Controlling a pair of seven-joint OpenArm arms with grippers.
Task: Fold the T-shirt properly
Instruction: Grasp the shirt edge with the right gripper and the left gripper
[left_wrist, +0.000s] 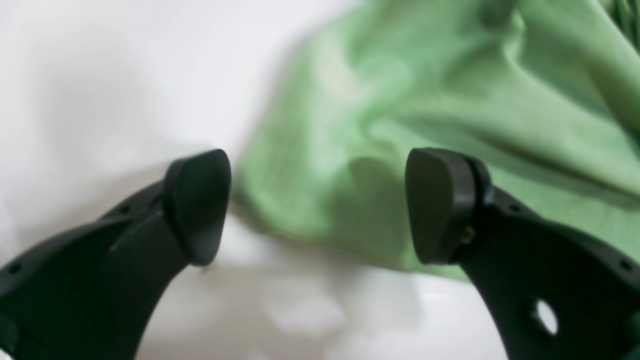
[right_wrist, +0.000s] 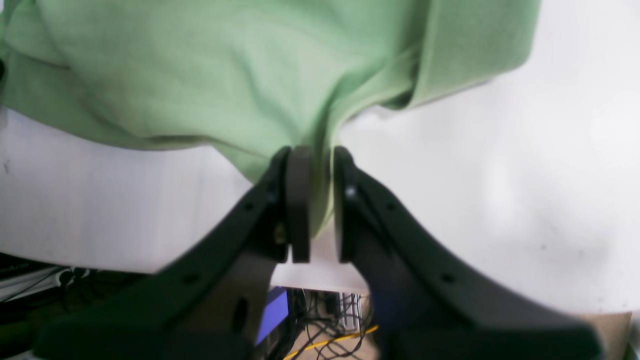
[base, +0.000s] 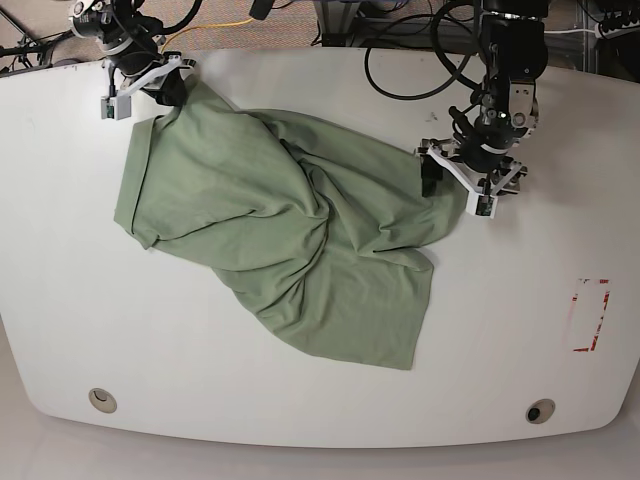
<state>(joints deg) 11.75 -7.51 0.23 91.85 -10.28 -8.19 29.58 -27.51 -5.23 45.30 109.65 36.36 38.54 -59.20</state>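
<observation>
The sage-green T-shirt lies crumpled and spread across the middle of the white table. At the far left corner, my right gripper is shut on a pinch of the T-shirt's edge. The right wrist view shows that cloth squeezed between the closed pads of the right gripper, close to the table's edge. My left gripper stands open at the T-shirt's right edge. In the left wrist view the left gripper has its fingers wide apart above the T-shirt's border, holding nothing.
Cables and equipment lie beyond the far table edge. A red marking sits on the table at the right. Two round holes are set near the front edge. Wires show below the table edge in the right wrist view.
</observation>
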